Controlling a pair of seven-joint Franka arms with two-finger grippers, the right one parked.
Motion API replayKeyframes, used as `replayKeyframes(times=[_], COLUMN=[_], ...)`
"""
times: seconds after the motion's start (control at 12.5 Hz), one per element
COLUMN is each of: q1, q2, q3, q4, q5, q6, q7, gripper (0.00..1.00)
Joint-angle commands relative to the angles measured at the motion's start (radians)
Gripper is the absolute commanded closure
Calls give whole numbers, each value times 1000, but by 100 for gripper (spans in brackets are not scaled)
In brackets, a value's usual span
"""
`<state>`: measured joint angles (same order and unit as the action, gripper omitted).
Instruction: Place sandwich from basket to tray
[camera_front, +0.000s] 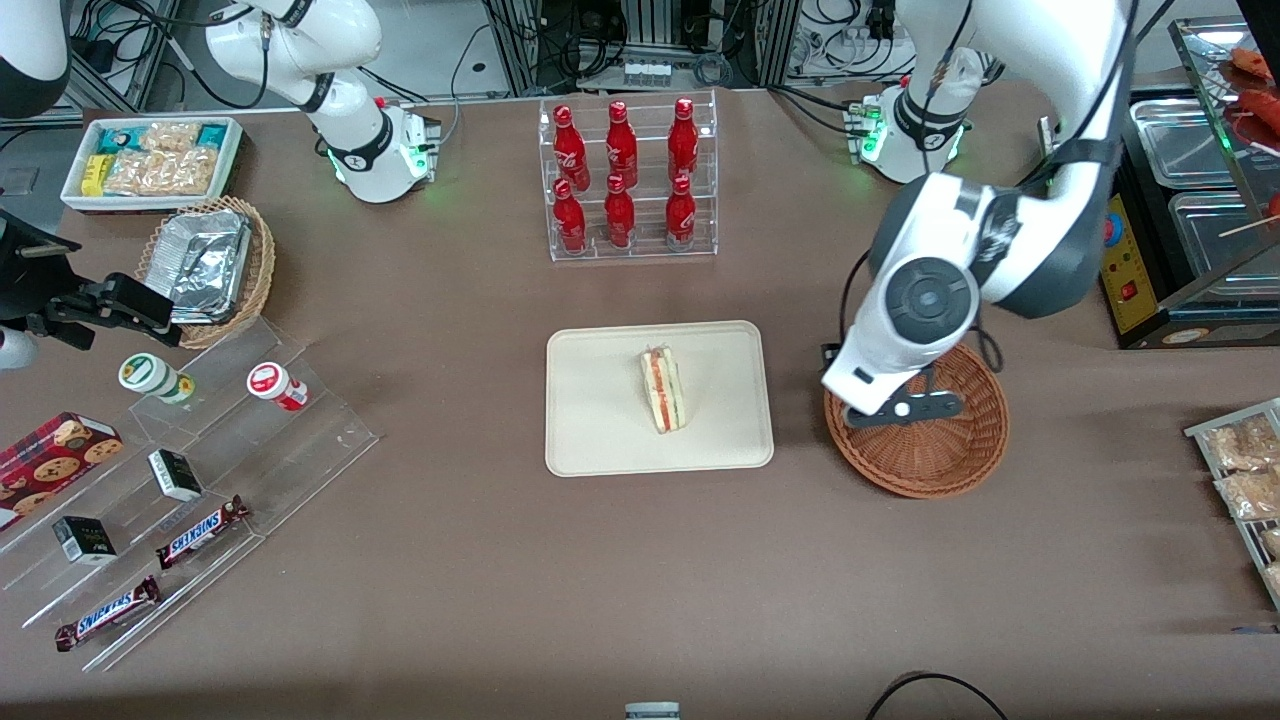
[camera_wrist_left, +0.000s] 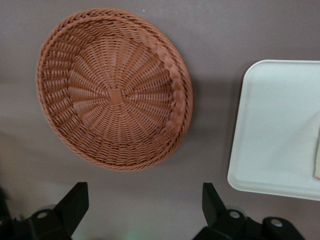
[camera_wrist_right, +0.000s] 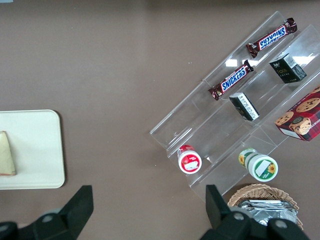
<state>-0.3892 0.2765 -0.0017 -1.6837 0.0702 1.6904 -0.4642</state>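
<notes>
The sandwich (camera_front: 662, 389) lies on the tray (camera_front: 590, 440), a little toward the tray's three o'clock side in the front view, its apex pointing toward twelve o'clock and its filling edge showing red and green. It looks light and soft: pale bread in clear wrap that would squash under a hard pinch and could slide inside the film. If it has to be taken up again, the safer hold is probably across the two flat bread faces near the thick end, closing gently, not on the thin tip.

The basket (camera_wrist_left: 112, 90) sits on the counter (camera_front: 450, 560) at three o'clock from the tray, just apart from it, and holds nothing. The pincer (camera_wrist_left: 145, 210) hangs above the basket's tray-side rim, fingers spread wide and gripping nothing.
</notes>
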Motion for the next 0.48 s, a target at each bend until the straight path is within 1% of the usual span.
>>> replayKeyframes(times=[0.0,0.08,0.16,0.32,0.4], q1=[128,223,292,358,397], q2=[-147,-167,-187,-236,-244], q3=[-68,-143,-200,-216,-216], q4=[-116,-107,-90,-77,-49], q5=[13,11,10,10,8], q6=[-11,-62,-111,-173,-214], q7=[120,180,235,332,379], gripper=[0,0,0,0,0])
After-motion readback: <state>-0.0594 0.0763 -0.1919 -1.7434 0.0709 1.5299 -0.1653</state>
